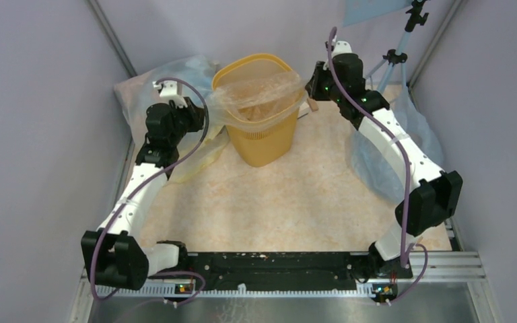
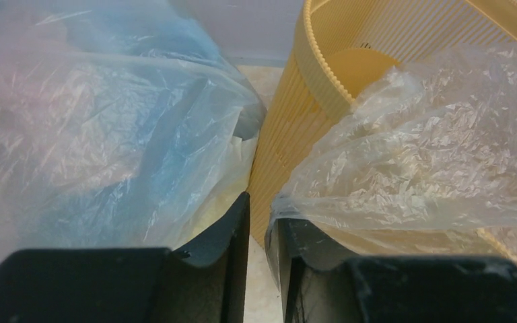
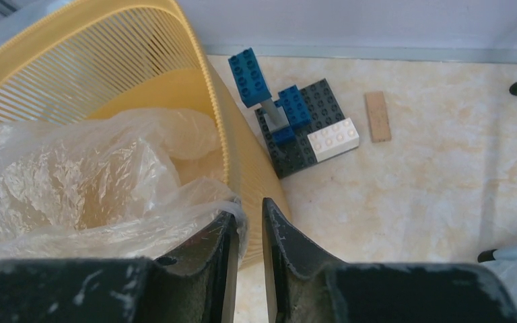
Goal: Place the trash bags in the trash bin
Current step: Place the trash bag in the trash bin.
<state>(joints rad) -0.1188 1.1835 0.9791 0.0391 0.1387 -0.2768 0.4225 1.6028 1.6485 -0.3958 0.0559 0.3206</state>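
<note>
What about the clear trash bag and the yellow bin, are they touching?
Touching. In the top view the trash bag drapes over the rim of the trash bin.

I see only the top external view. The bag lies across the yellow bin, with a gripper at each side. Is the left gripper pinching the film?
Observer: In the left wrist view the left gripper has a narrow, bare gap between its jaws. The trash bag lies only over the finger nearer the bin.
Operator: And the right one?
Observer: The right gripper also shows a narrow gap. The film curls round the fingertip nearer the trash bin.
Operator: Is something hidden under the right arm?
Observer: Yes, a block tower of blue, black and white bricks stands close beside the bin.
</note>
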